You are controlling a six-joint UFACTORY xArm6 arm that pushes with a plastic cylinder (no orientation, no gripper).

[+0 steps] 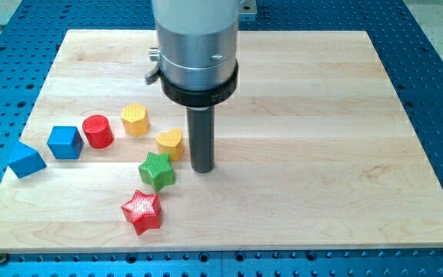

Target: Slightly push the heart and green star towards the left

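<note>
You have no gripper on this arm, so there is nothing to report as wide, narrow or holding; the arm ends in a dark rod, and my tip (201,169) rests on the wooden desk (321,115) near its middle. Just to the view's left of my tip sits the yellow heart (171,143), very close to the rod, though you cannot tell from this angle whether they touch. The green star (157,170) lies to the left of my tip and a little toward the view's bottom, just beside the heart's lower edge. Further down and left of my tip you will see the red star (142,211), apart from the green one. Up and to the left of my tip stands the yellow hexagon (134,119), then the red cylinder (97,131), the blue cube (64,141) and, farthest left near the desk's edge, a blue wedge-shaped block (26,159).
</note>
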